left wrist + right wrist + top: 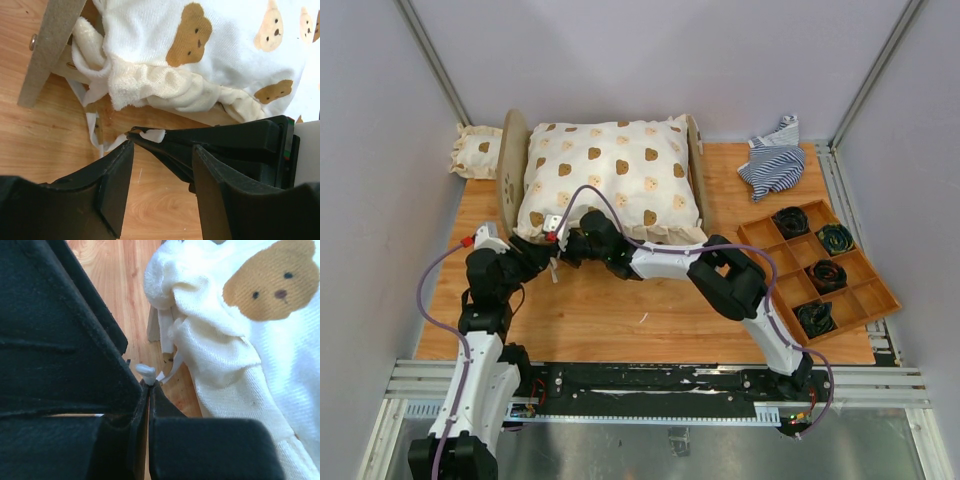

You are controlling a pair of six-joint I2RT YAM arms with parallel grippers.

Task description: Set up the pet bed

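The pet bed (pixel 511 165) stands at the back left of the wooden table, with a cream bear-print cushion (pixel 610 170) lying on it. My two grippers meet at its near left corner. The right gripper (pixel 563 243) is shut, and the end of a thin white tie (pixel 146 372) sticks out past its tips (pixel 149 385). The tie runs back toward the cushion's frilled edge (pixel 220 360). The left gripper (pixel 162 150) is open just in front of the right one's black fingers (pixel 210 145), which show between its jaws. The bed's end board (pixel 50 50) is at the upper left of the left wrist view.
A small bear-print pillow (pixel 475 150) lies behind the bed's left end board. A crumpled blue-and-white striped cloth (pixel 775 160) is at the back right. A compartmented wooden tray (pixel 860 300) holding several dark rolled items sits at the right edge.
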